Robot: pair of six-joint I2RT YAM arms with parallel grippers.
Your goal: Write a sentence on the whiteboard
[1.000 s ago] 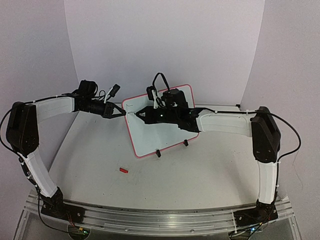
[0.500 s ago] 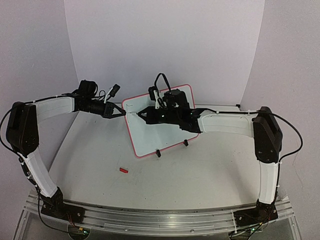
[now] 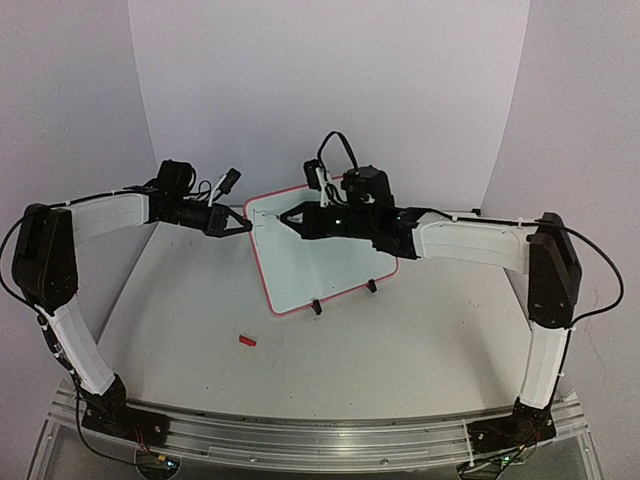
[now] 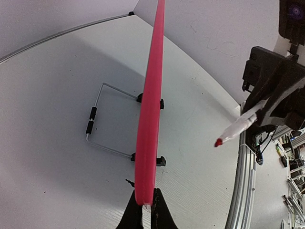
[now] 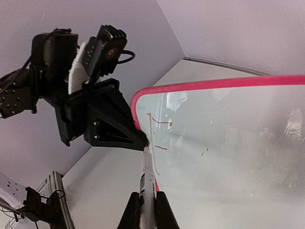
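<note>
Pen poised at the whiteboard's upper left corner

The right gripper (image 5: 148,210) was clamped on a marker (image 5: 147,176) whose red tip sat by the whiteboard (image 3: 310,270); the left wrist view showed a gap between tip and face. A few thin red strokes (image 5: 163,123) lay beside it, too few to read as a word. The left gripper (image 4: 145,212) was pinched on the board's red rim. The board stood tilted on its wire stand (image 4: 100,119) mid-table (image 3: 400,340). Both forearms reached inward from raised elbows. A small red piece (image 3: 246,341) lay near the front.
</note>
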